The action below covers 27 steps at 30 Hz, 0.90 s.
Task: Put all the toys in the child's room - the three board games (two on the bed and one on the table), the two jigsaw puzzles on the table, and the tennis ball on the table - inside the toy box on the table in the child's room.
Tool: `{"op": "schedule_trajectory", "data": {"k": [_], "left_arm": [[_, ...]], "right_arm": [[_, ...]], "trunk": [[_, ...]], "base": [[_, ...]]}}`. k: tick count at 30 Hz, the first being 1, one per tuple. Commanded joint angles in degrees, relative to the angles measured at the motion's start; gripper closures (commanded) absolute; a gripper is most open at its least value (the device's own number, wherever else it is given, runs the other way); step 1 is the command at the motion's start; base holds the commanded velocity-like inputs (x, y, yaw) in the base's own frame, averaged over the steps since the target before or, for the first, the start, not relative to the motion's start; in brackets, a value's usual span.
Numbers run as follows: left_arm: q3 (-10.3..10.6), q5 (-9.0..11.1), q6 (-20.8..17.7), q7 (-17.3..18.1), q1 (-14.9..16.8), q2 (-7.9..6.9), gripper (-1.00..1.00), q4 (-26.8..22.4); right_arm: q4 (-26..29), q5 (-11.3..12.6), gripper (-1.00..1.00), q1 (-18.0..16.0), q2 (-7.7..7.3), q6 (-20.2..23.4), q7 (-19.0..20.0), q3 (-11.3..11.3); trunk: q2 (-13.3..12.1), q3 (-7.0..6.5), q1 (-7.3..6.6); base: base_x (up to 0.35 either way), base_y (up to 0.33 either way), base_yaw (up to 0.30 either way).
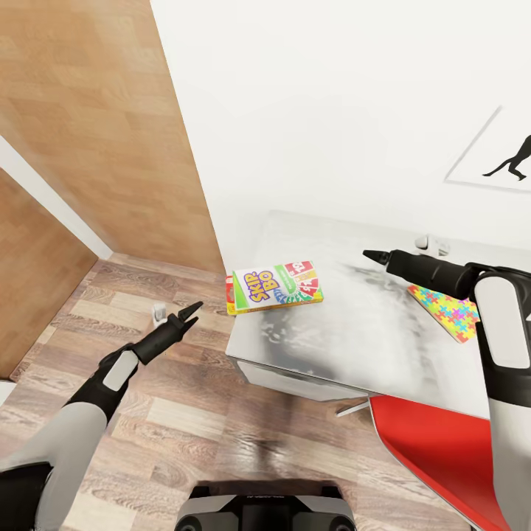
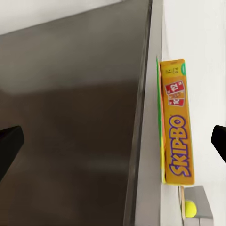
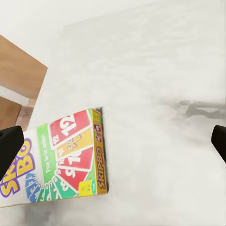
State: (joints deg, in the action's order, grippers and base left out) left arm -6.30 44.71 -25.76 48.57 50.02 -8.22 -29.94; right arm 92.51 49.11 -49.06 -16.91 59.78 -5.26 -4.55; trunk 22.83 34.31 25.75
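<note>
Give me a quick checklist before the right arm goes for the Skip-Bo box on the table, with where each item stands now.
1. Skip-Bo box lying flat on the table: ok.
2. Box fully supported: not ok, its left end overhangs the table edge.
3. Right pincer open and empty: ok, fingertips spread at the right wrist view's sides.
4. Right pincer reaching the box: not ok, it hovers over the table beside it.
5. Left pincer out of the way: ok, over the floor beside the table.
6. Toy box location: cannot tell.
7. Jigsaw puzzle apart from the box: ok.
</note>
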Motion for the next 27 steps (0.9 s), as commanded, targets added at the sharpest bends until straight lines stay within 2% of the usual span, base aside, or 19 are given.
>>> {"op": "schedule_trajectory", "data": {"k": [1,7,20,27], "left_arm": [[0.0,0.4,-0.5,0.0,0.2,0.01,-1.00,0.0],[0.0,0.4,-0.5,-0.8,1.2,0.07,-1.00,0.4],[0.0,0.4,-0.5,-6.4,4.4,0.71,-1.00,0.9],[0.0,0.4,-0.5,-7.7,5.0,0.80,-1.00,1.1]], "right_arm": [[0.0,0.6,-1.00,0.0,-0.04,0.2,-0.5,0.0],[0.0,0.6,-1.00,0.1,-0.10,0.2,-0.5,-0.1],[0.0,0.6,-1.00,0.7,-0.06,0.2,-0.5,0.1],[0.0,0.6,-1.00,0.8,0.04,0.2,-0.5,0.4]], "trunk": [[0.1,0.07,0.03],[0.1,0.07,0.03],[0.1,0.07,0.03],[0.1,0.07,0.03]], "base": [[0.000,0.000,0.000],[0.000,0.000,0.000],[0.000,0.000,0.000],[0.000,0.000,-0.053]]}}
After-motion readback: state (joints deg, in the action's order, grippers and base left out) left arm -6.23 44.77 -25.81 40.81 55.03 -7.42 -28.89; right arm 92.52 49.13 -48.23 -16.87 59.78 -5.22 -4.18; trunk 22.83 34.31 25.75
